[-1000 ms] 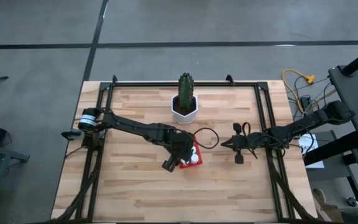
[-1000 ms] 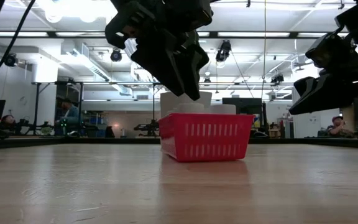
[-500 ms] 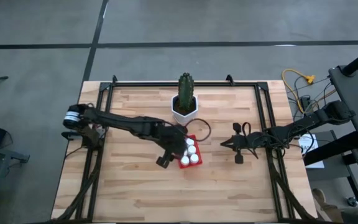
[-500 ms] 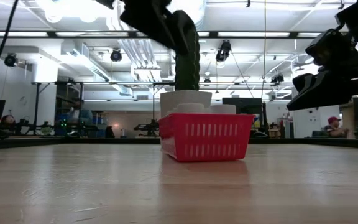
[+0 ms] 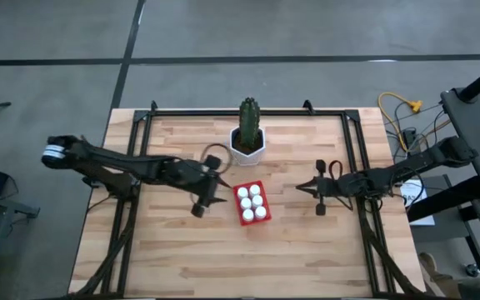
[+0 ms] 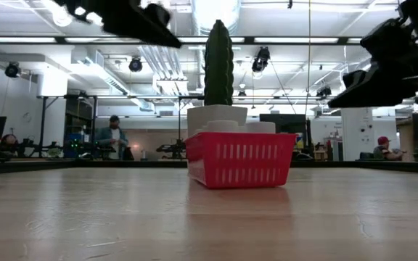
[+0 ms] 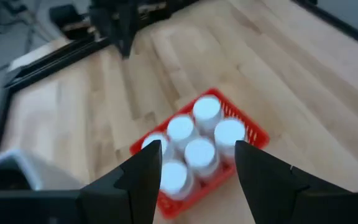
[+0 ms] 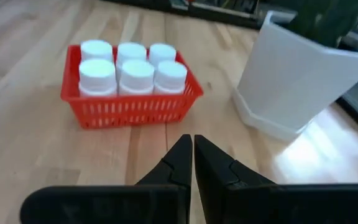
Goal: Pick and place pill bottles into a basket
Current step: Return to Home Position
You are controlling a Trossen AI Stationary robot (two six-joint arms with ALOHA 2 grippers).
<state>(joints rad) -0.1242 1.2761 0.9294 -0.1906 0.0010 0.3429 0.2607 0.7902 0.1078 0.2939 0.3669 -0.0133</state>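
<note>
Hovering above the table (image 5: 307, 250) just left of the basket (image 8: 132, 111), the left gripper (image 7: 196, 152) has its fingers (image 7: 143, 180) partly open with nothing between them. Its wrist view looks down past them onto the basket, which lies straight ahead and a little below. The right gripper (image 8: 190, 144) hangs well apart on the basket's other side, its fingers (image 8: 179, 163) pressed together and empty, pointing at the basket's long wall. The left arm is therefore the nearer one. The basket sits near the middle of the table, close beside the pot (image 8: 294, 74) that holds the cactus (image 6: 218, 64) but not touching it. In the high view its long axis runs roughly across the line between the two grippers, slightly skewed. Inside stand all six bottles (image 8: 135, 74), upright with caps up, packed in two rows of three and filling it; none shows loose on the wood. The placing looks finished, so what remains is probably only for the arms to draw back. For the left arm, that means moving straight away from the basket, clear of its rim and the cactus.
</note>
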